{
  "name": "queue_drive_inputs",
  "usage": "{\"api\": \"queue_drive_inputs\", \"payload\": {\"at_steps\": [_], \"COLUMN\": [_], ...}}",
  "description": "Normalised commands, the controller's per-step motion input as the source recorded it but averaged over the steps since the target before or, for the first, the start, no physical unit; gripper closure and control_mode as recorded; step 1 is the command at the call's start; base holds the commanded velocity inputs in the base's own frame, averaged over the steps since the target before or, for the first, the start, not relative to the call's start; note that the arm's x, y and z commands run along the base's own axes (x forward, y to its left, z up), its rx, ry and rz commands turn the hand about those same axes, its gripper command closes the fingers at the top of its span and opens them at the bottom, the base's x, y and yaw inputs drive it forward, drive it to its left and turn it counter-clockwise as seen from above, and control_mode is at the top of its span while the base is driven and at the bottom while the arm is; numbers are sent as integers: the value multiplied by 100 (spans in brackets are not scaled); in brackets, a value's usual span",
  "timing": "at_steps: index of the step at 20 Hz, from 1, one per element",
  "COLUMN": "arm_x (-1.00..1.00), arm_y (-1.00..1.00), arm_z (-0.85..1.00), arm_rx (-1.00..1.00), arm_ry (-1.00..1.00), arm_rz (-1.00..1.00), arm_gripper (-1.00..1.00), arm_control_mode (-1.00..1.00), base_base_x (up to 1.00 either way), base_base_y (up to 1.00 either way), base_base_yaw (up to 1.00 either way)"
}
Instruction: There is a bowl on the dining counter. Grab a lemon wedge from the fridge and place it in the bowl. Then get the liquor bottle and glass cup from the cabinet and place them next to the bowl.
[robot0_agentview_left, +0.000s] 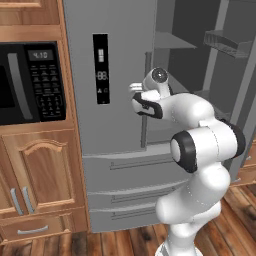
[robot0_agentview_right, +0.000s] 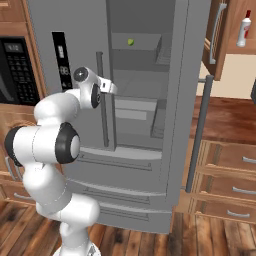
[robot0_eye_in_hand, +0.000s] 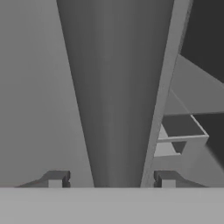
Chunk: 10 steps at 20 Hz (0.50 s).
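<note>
Clearly the fridge-opening step is in hand: the two-finger gripper (robot0_eye_in_hand: 108, 179) straddles the vertical bar handle (robot0_eye_in_hand: 120, 96) of the tall grey steel fridge (robot0_agentview_left: 107, 30), jaws spread either side, whether pinching yet I cannot tell. Next comes closing and pulling; the tiny yellow-green lemon wedge (robot0_agentview_right: 131, 42) sits on an upper shelf's front edge.

Arm folded, elbow raised, forearm reaching forward to fridge (robot0_agentview_left: 115, 150). Gripper (robot0_eye_in_hand: 108, 179) level at left door's bar handle (robot0_agentview_right: 101, 100), fingertips (robot0_eye_in_hand: 57, 178) straddling bar, one each side. Jaws apart, not touching bar.
</note>
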Motion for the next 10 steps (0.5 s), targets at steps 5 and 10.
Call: {"api": "queue_drive_inputs", "payload": {"at_steps": [5, 10], "arm_x": [2, -18], "arm_y": [31, 67], "arm_z": [-6, 0], "arm_rx": [0, 0], "arm_ry": [0, 0], "arm_rz": [1, 6], "arm_gripper": [100, 100], "arm_control_mode": [-100, -100], "base_base_x": [0, 0], "base_base_y": [0, 0], "base_base_yaw": [0, 0]}}
